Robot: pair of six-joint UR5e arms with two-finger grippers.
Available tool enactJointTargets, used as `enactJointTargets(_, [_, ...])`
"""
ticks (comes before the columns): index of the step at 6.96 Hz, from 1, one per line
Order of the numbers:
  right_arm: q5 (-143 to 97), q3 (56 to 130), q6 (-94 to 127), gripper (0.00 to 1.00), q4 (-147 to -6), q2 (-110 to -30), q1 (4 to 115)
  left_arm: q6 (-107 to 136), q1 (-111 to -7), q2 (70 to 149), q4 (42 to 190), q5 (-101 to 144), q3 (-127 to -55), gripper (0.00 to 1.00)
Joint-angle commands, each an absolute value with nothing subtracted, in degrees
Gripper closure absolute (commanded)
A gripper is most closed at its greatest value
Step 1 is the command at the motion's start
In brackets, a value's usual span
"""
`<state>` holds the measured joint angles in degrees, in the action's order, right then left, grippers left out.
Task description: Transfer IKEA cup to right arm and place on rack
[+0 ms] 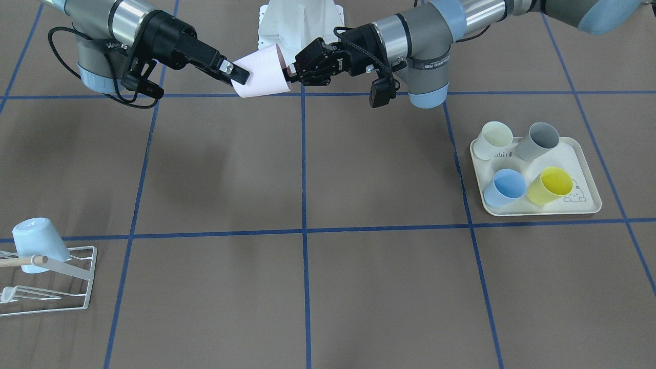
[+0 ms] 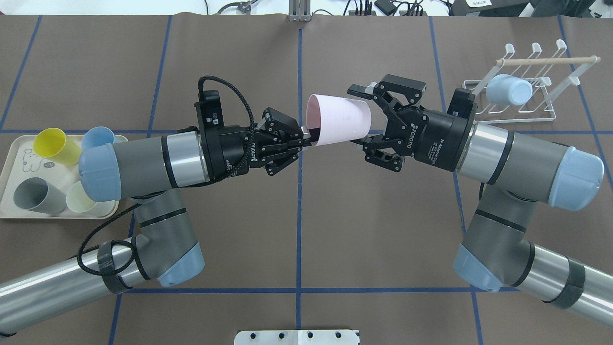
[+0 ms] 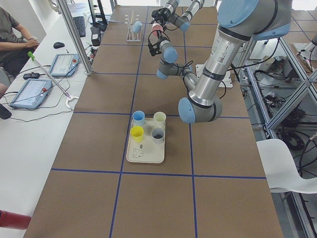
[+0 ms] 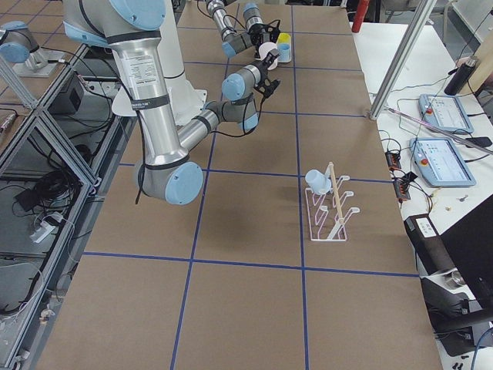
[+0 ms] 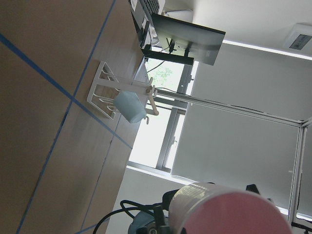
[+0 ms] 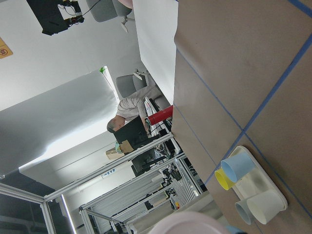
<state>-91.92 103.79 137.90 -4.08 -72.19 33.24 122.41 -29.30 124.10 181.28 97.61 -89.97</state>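
Observation:
The IKEA cup (image 2: 337,120) is pale pink and hangs on its side in mid-air between both arms, above the table's centre line. My left gripper (image 2: 305,136) is shut on its rim wall at the open end. My right gripper (image 2: 359,116) stands open, one finger on each side of the cup's base end. The front view shows the same cup (image 1: 261,74) with the right gripper (image 1: 238,74) on the view's left and the left gripper (image 1: 289,72) on the view's right. The white wire rack (image 2: 550,115) with its wooden dowel stands at the far right and carries one light blue cup (image 2: 510,90).
A cream tray (image 2: 14,211) at the robot's left holds yellow (image 2: 51,145), blue, grey (image 2: 33,196) and cream cups. The left arm's elbow overhangs part of it. Brown table with blue grid lines. A person sits at a side desk (image 3: 12,39).

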Motion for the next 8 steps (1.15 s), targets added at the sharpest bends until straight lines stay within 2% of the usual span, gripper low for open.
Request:
enactJointTargets(1, [-91.05, 103.97, 137.9, 1.0, -3.87, -72.42, 33.13, 122.26, -29.27, 124.1, 181.14, 97.56, -90.18, 0.41])
enactJointTargets(2, [-90.97, 104.24, 137.9, 1.0, -3.87, -72.86, 33.13, 122.17, -29.27, 124.1, 181.06, 97.56, -90.44, 0.3])
enactJointTargets(3, [-91.05, 104.24, 137.81, 1.0, -3.78, -73.04, 33.22, 122.08, -29.44, 124.1, 181.05, 97.56, -90.44, 0.27])
enactJointTargets(4, [-91.05, 104.93, 137.03, 1.0, -3.78, -73.91, 33.48, 121.73, -30.05, 123.93, 180.88, 97.56, -90.44, 0.2])
enactJointTargets(6, [-91.06, 106.61, 126.3, 1.0, -4.04, -79.6, 35.67, 120.42, -32.07, 123.14, 180.44, 97.73, -90.18, 0.19])
enactJointTargets(8, [-91.58, 106.96, 107.66, 1.0, -4.57, -89.77, 43.12, 115.93, -33.48, 122.52, 179.05, 97.73, -89.83, 0.19])
